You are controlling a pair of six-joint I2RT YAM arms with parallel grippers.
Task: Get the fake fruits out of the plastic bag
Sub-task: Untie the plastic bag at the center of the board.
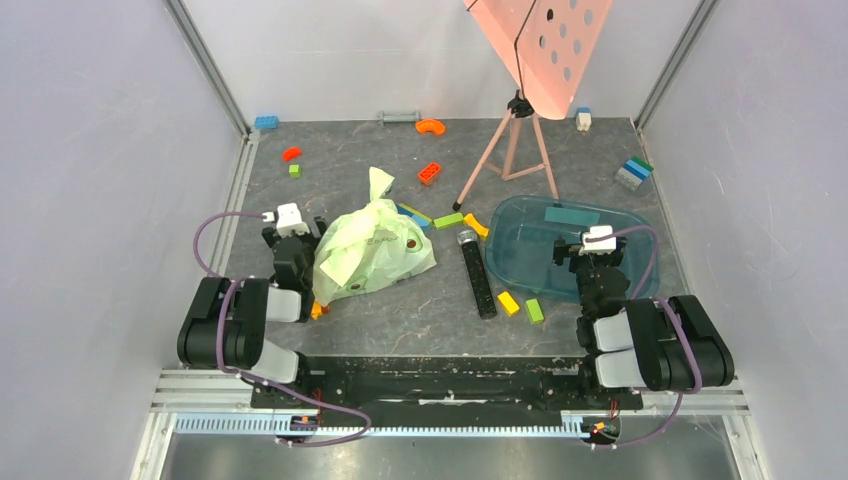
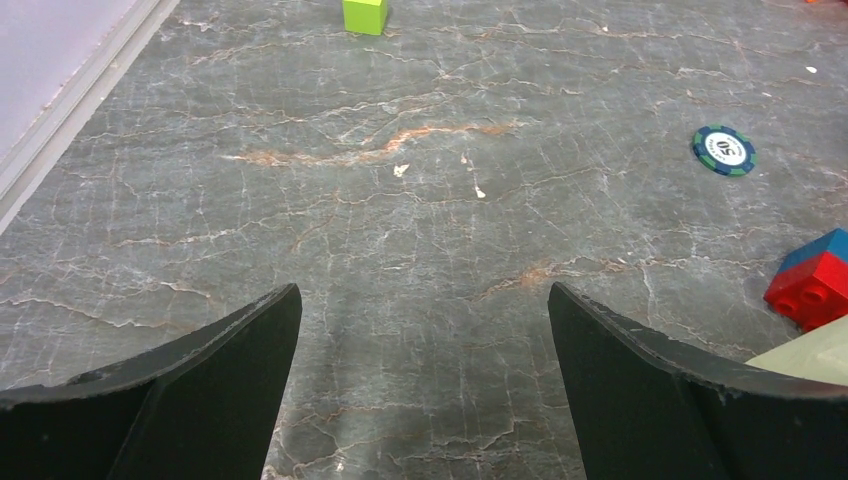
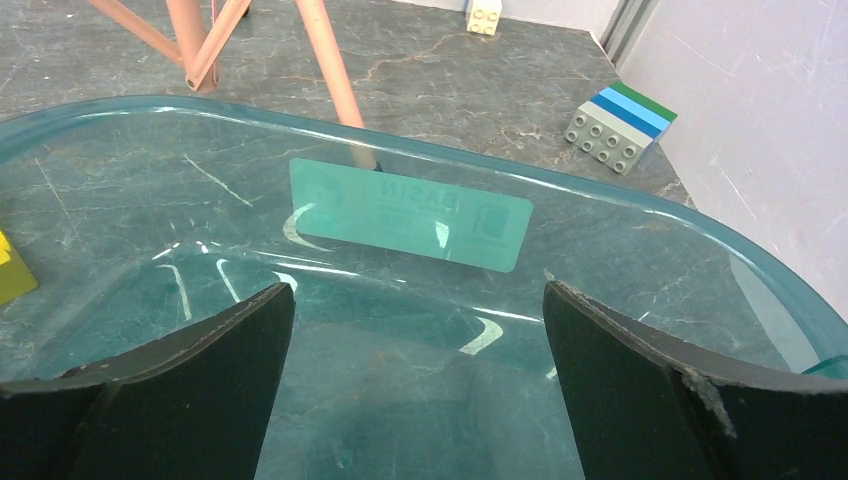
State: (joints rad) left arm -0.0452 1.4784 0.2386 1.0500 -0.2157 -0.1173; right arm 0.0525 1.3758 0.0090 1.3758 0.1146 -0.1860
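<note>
The pale-green plastic bag [image 1: 372, 250] lies knotted and crumpled on the table, left of centre. One corner of the plastic bag [image 2: 812, 356] shows at the right edge of the left wrist view. The fake fruits are hidden inside it; only dark blurs show through the film. My left gripper [image 1: 291, 224] [image 2: 424, 300] is open just left of the bag, over bare tabletop, holding nothing. Over the near part of the teal tray, my right gripper [image 1: 598, 247] [image 3: 418, 295] is also open and empty.
A clear teal tray [image 1: 520, 255] [image 3: 640, 205] sits right of centre. A black oblong object [image 1: 477, 275] lies between bag and tray. Loose bricks [image 1: 508, 303] are scattered about, a red-blue brick [image 2: 815, 285] and a poker chip [image 2: 723, 150] among them. A pink tripod [image 1: 510, 150] stands behind.
</note>
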